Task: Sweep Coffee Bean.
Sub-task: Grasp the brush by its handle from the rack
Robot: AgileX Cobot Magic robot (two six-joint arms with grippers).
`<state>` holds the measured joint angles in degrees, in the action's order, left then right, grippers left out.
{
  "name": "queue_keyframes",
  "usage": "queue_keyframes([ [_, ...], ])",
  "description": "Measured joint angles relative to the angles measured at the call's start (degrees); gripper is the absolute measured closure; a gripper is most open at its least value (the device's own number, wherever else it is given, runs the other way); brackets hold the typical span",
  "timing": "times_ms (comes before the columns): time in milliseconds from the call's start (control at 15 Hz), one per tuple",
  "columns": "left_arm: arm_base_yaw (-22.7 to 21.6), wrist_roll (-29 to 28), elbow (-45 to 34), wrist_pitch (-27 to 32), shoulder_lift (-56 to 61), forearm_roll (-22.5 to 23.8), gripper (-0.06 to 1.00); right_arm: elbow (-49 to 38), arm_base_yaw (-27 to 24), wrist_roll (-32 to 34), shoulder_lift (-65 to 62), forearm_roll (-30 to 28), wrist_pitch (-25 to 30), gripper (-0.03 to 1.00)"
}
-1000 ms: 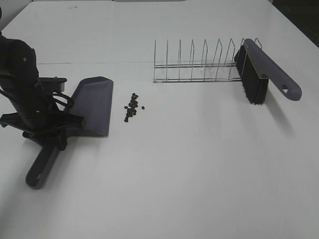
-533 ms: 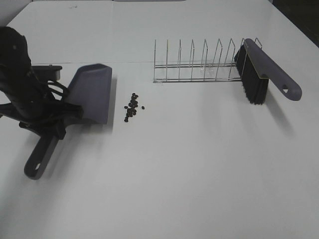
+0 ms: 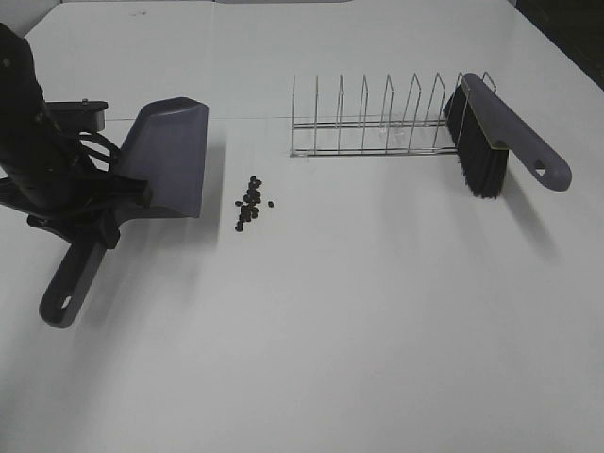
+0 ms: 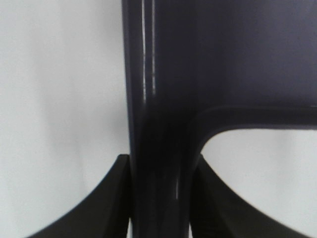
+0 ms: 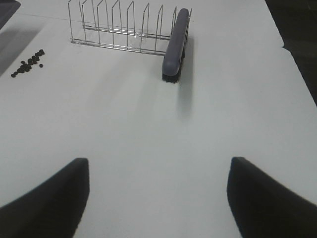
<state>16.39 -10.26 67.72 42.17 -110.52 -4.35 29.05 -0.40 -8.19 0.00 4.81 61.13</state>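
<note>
The left claw [image 4: 161, 198] grasps the dustpan [image 3: 170, 160] by its handle; the right claw [image 5: 157, 198] hangs released. The coffee beans [image 3: 250, 202], likely light, hard and prone to roll, lie on the surface [image 3: 377, 330] near the pan's lip: sweep, don't pinch

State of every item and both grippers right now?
Grey plastic dustpan: held by its handle.
Left gripper: shut on dustpan handle.
Right gripper: open, empty.
Dark coffee beans: loose cluster on table, beside dustpan's mouth.
Grey brush with black bristles: propped in rack's end slot.
Wire rack: upright, holding only the brush.
</note>
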Motion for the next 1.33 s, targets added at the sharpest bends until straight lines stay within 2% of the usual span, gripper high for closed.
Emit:
queue_keyframes([
  [133,0.00,0.06,0.00,0.17,0.00,0.00,0.68,1.03,0.00,1.09,3.44,-0.34,-2.98,0.27],
  [333,0.00,0.17,0.00,0.52,0.00,0.23,0.68,3.90,0.00,1.55,15.13,-0.34,-17.48,0.29],
  [533,0.00,0.40,0.00,0.63,0.00,0.23,0.68,8.14,0.00,1.60,29.28,0.29,-24.64,0.29],
  [667,0.00,0.52,0.00,0.74,0.00,0.29,0.68,15.24,0.00,1.60,41.31,1.32,-27.27,0.29],
  [733,0.00,0.57,0.00,0.80,0.00,0.34,0.68,19.60,0.00,1.66,47.90,1.32,-27.27,0.29],
  [800,0.00,0.57,0.00,0.80,0.00,0.34,0.68,27.62,0.00,1.72,60.22,1.38,-26.13,0.29],
  [1133,0.00,0.57,0.00,0.80,0.00,0.34,0.68,47.78,0.00,1.78,86.17,1.38,-20.05,0.29],
  [1333,0.00,0.63,0.00,0.80,0.00,0.34,0.68,56.09,0.00,1.78,98.32,1.38,-17.76,0.29],
])
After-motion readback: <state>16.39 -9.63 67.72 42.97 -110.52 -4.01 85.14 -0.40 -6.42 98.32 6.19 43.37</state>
